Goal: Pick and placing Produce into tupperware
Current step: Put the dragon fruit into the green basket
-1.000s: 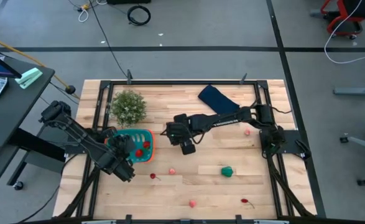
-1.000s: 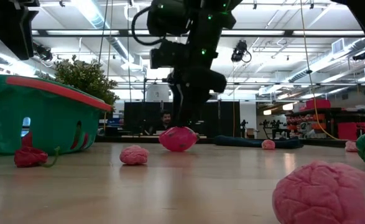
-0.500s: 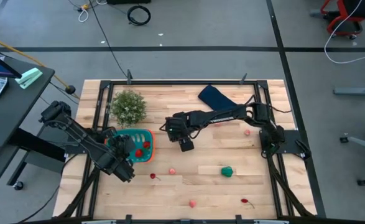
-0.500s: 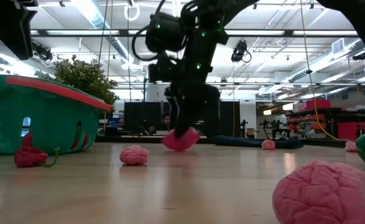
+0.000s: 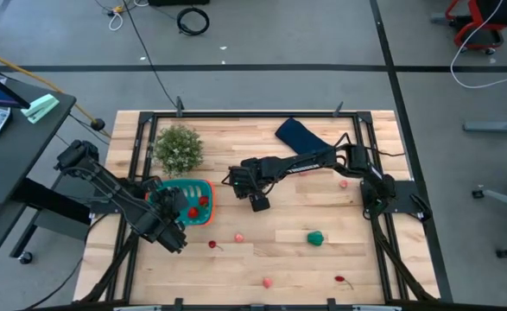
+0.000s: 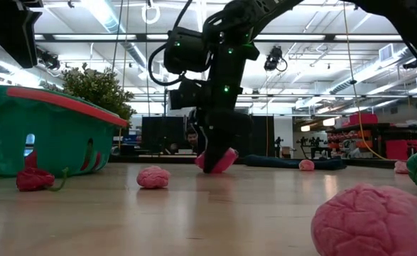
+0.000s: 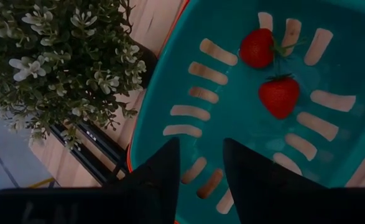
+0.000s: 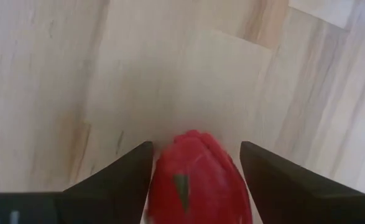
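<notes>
The teal tupperware [image 5: 197, 192] with an orange rim stands at the table's left. Two red strawberries [image 7: 279, 95] lie inside it. My left gripper [image 7: 201, 171] hovers open just above it, with nothing between its fingers. Near the table's middle my right gripper [image 8: 196, 168] points down, open, one finger on each side of a red-pink fruit [image 8: 198, 174] that rests on the wood [image 6: 224, 159]. More produce lies loose on the near half: a pink piece [image 5: 239, 238], a red one [image 5: 212, 244] and a green one [image 5: 316, 238]. My right gripper comes from above with its fingers [image 8: 123, 171] close on two sides of the red-pink fruit, which stays on the table. I cannot tell whether the fingers touch it.
A bushy grey-green plant [image 5: 178, 149] stands just beyond the tupperware. A dark blue cloth [image 5: 301, 136] lies at the far edge. Further small pieces lie near the front edge [image 5: 268, 282], [image 5: 341, 279] and at the right [image 5: 343, 183]. A black frame [image 5: 253, 113] rims the table.
My right gripper has sunk toward the table and shifted a little toward its left edge. Its open fingers have come down around the red-pink fruit.
</notes>
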